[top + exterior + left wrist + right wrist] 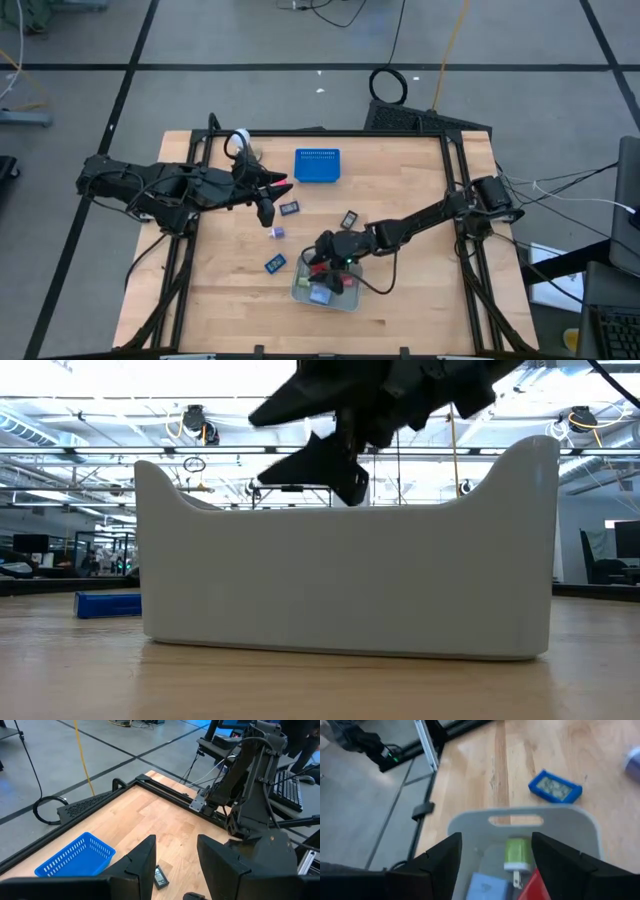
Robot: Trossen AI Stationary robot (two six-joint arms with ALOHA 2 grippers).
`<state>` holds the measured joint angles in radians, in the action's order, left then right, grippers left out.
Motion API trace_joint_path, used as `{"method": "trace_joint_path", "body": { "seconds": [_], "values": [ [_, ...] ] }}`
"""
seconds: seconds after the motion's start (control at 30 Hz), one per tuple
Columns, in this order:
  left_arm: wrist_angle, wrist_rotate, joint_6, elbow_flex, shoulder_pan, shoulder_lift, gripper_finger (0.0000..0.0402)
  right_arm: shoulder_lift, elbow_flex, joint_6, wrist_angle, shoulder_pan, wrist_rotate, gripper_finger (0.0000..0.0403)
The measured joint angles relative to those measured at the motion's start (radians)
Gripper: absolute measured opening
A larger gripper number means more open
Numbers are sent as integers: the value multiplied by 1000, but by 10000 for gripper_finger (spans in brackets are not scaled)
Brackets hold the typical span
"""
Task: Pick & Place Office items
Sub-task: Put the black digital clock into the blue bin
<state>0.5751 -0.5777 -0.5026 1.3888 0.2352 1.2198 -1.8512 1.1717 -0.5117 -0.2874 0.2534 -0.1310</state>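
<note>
The right gripper (324,262) hangs over the pale grey plastic tray (300,293) at the table's near edge, its dark fingers (440,865) spread apart with nothing between them — a release pose, I would judge, since a small green blocky piece (516,854) lies on the tray floor directly below the gap, beside a pale blue piece (485,886) and a red one (536,886). The tray seems to be the collecting place.

Several office items lie loose on the wooden table (420,200): a blue framed piece (275,264) just beside the tray, a small purple one (277,233), and two dark pieces (290,209) (349,219) farther up.

The left gripper (264,207) waits near the blue perforated basket (317,165), jaws part open and holding nothing that I can see — parked clear, likely so the arms do not cross. A white ball on a stand (240,141) sits behind it.
</note>
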Motion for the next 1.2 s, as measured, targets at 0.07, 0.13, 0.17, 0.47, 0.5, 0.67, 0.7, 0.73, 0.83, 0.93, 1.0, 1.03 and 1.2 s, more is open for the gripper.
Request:
{"method": "trace_joint_path", "body": {
  "seconds": [0.07, 0.13, 0.17, 0.47, 0.5, 0.67, 0.7, 0.73, 0.83, 0.93, 1.0, 1.03, 1.2],
  "values": [
    [0, 1, 0, 0, 0, 0, 145, 23, 0, 9, 16, -7, 0, 242],
    [0, 1, 0, 0, 2, 0, 145, 50, 0, 46, 45, -17, 0, 246],
    [0, 1, 0, 0, 2, 0, 145, 65, 0, 67, 61, -23, 1, 246],
    [2, 3, -8, 0, 2, 0, 145, 230, 0, 207, 322, -91, 4, 247],
    [4, 4, -14, 0, 2, 0, 145, 242, 0, 220, 340, -101, 3, 247],
    [6, 4, -37, 0, 2, 0, 145, 304, 0, 262, 458, -144, 3, 247],
    [6, 4, -45, 0, 2, 0, 145, 316, 0, 264, 480, -152, 3, 247],
    [6, 4, -54, 0, 2, 0, 145, 329, 0, 265, 512, -160, 4, 247],
    [6, 4, -64, 0, 2, 0, 145, 358, 0, 266, 548, -185, 4, 247],
    [5, 4, -85, 0, 2, 0, 145, 392, 0, 266, 614, -208, 9, 247],
    [5, 6, -93, 0, 2, 0, 145, 416, 0, 267, 651, -219, 40, 247],
    [5, 15, -100, 0, 2, 0, 145, 432, 0, 267, 678, -225, 55, 247],
    [5, 54, -131, 0, 2, 0, 145, 496, 0, 257, 757, -267, 82, 247]
  ]
}}
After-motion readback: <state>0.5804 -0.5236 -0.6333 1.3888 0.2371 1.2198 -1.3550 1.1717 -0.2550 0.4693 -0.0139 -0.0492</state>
